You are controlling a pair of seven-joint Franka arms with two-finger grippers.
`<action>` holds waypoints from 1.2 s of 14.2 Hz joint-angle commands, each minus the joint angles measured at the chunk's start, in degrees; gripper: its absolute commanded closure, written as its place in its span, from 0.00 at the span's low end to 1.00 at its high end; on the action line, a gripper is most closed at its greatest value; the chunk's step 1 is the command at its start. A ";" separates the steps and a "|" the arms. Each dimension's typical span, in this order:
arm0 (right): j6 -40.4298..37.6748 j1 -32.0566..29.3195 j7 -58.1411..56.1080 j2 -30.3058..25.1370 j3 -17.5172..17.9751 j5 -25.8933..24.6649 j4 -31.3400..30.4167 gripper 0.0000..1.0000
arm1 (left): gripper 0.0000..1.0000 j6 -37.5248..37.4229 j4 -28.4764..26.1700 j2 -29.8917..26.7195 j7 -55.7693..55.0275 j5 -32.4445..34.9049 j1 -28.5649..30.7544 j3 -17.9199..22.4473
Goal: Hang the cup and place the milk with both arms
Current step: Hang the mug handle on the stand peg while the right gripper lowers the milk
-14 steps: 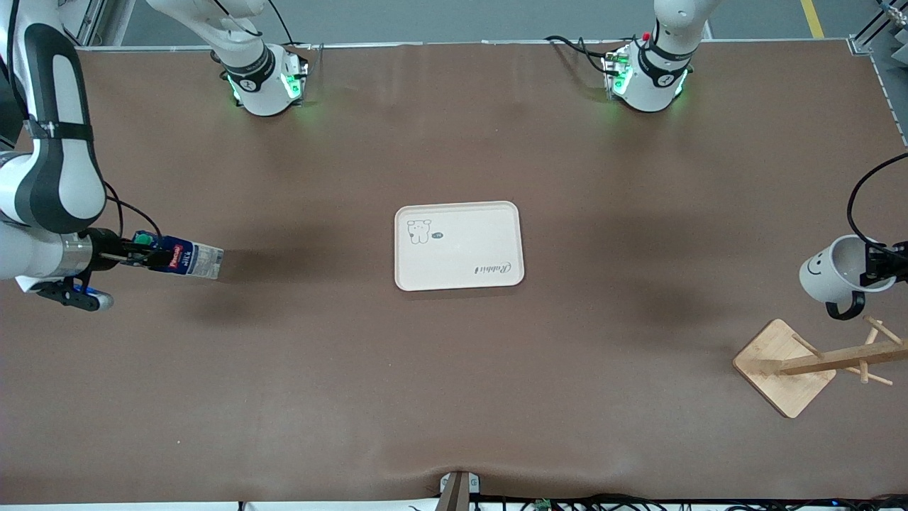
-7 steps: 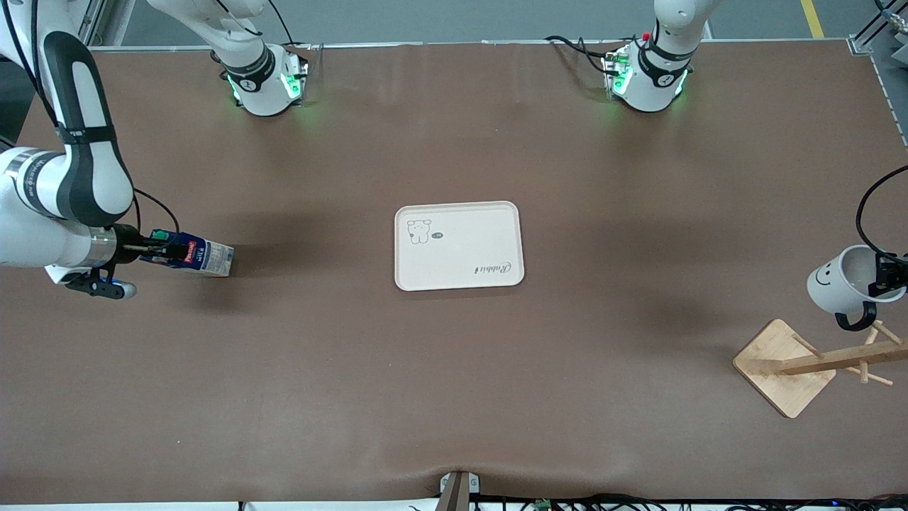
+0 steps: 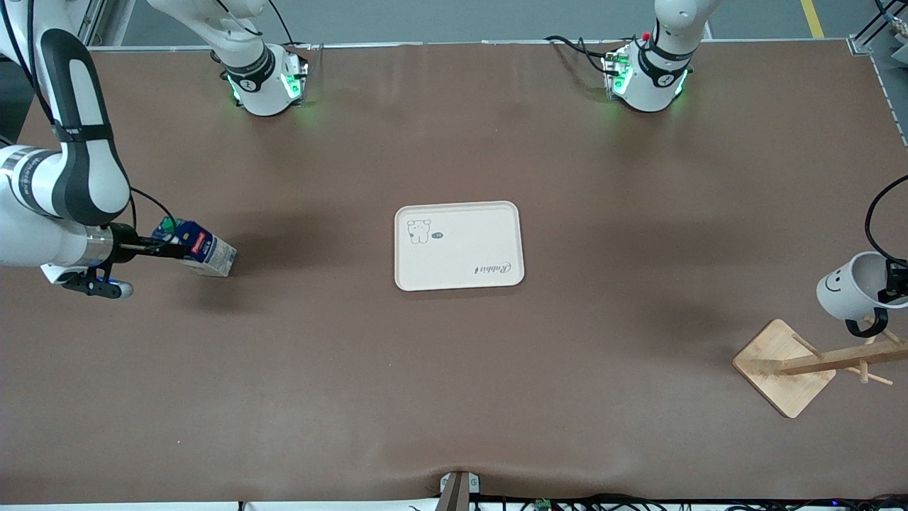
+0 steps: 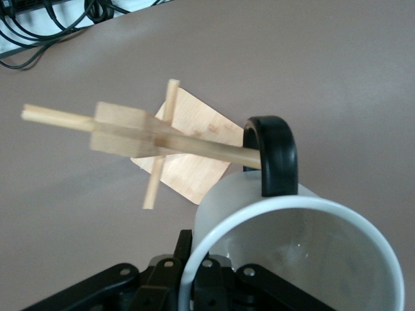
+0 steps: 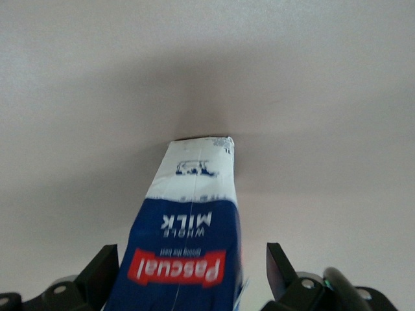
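Observation:
My right gripper [image 3: 169, 248] is open around the milk [image 3: 198, 253], a dark blue carton with a green cap, near the right arm's end of the table. The carton stands upright, its pale base on the table. In the right wrist view the gripper [image 5: 191, 278] is open around the carton's blue upper part. My left gripper [image 3: 895, 284] is shut on the rim of the white smiley cup [image 3: 848, 287]. The cup hangs just above the wooden rack [image 3: 801, 365]. In the left wrist view the gripper [image 4: 194, 256] pinches the cup [image 4: 292, 259], and a rack peg [image 4: 207, 148] reaches the black handle [image 4: 275, 152].
A cream tray [image 3: 468, 234] with a bear drawing lies at the table's middle. The rack's square base [image 3: 780, 365] stands near the left arm's end, nearer to the front camera than the cup. Cables run along the table edge nearest the front camera.
The right gripper carried the milk a little toward the tray, lowered it onto the table and let it go. The left gripper lowered the cup toward the rack's pegs.

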 commanded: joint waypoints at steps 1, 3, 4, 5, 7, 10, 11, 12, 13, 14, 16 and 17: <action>-2.77 -1.11 -0.47 -1.25 0.89 -0.73 1.99 0.00 | 1.00 1.04 1.72 1.79 3.59 -1.05 1.39 -0.55; -5.75 -1.02 -0.29 -1.16 0.97 -0.56 4.53 0.00 | 0.84 1.04 1.90 1.88 3.50 -0.96 1.31 -0.55; -6.29 -0.93 -0.47 -1.16 0.97 -0.55 5.15 0.00 | 0.39 1.04 1.90 1.79 3.33 -0.96 1.22 -0.64; -6.29 -0.76 -0.47 -1.16 1.06 -0.47 5.42 0.00 | 0.00 0.96 1.90 1.62 3.41 -1.05 1.22 -0.81; -7.77 -0.06 -0.47 -1.08 1.24 -0.47 5.51 0.00 | 0.00 0.34 1.90 1.27 2.72 -2.01 1.13 -1.08; -11.82 0.48 -0.56 0.59 1.24 0.05 10.49 0.00 | 0.00 -1.40 1.81 -0.66 -1.22 -2.90 0.78 -1.16; -18.18 0.91 -0.47 0.77 1.24 0.15 15.48 0.00 | 0.00 -2.98 1.73 -1.28 -4.90 -2.81 0.69 -1.34; -26.16 1.87 -0.29 1.64 1.32 -0.46 21.80 0.00 | 0.00 -4.48 1.55 -2.24 -8.68 -2.81 0.34 -1.86; -32.86 2.49 -0.29 2.78 1.24 -0.81 29.34 0.00 | 0.00 -6.49 1.38 -3.56 -12.89 -2.55 0.34 -3.43; -37.19 2.50 -0.29 3.14 1.15 -0.91 35.42 0.00 | 0.00 -8.52 1.38 -4.35 -17.37 -2.46 0.34 -4.93; -38.64 2.93 -0.47 3.06 1.41 -0.56 43.45 0.00 | 0.00 -11.86 1.11 -6.28 -24.59 -2.54 0.34 -6.61; -38.81 3.28 -0.56 2.79 1.50 -0.03 44.00 0.00 | 0.00 -12.05 0.68 -6.99 -26.28 -2.63 0.43 -7.74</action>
